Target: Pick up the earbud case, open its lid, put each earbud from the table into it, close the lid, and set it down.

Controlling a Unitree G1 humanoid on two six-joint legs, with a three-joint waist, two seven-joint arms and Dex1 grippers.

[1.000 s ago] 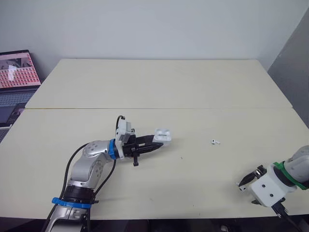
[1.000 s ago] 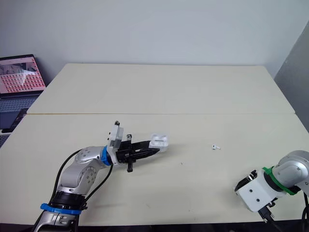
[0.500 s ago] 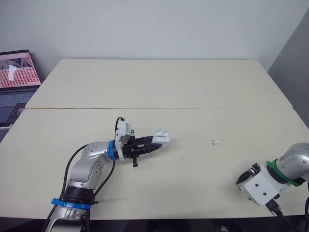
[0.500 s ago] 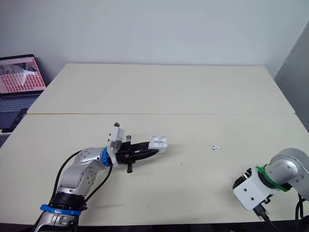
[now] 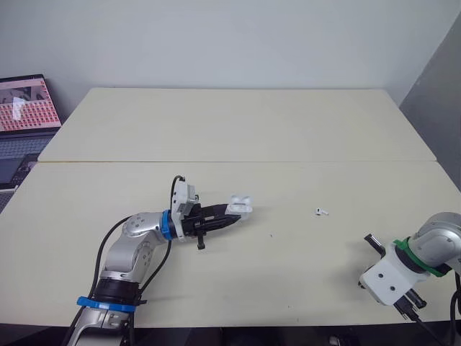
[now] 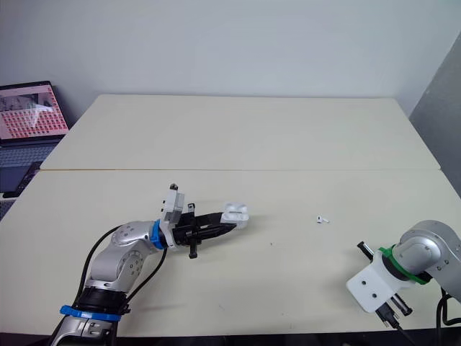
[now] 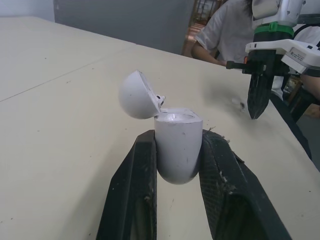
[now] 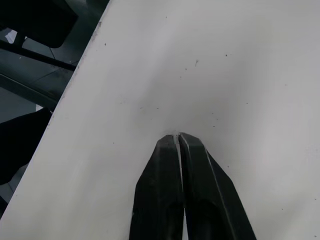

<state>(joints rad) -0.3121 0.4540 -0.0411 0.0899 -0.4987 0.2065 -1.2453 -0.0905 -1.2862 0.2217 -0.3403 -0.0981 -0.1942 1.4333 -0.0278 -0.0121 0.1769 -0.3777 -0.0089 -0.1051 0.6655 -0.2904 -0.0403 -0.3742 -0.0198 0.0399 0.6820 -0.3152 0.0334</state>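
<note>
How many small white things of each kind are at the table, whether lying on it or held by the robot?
Earbud case, held with its lid open: 1
Earbud, lying loose: 1
Total: 2

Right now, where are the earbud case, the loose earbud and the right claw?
earbud case (image 7: pixel 177 147): left wrist view, front of its body.
loose earbud (image 5: pixel 321 212): left eye view, its middle.
right claw (image 8: pixel 178 136): right wrist view, between fingertips.

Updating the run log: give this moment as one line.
left gripper: shut on earbud case, lid open | right gripper: shut, empty | earbud: on table
</note>
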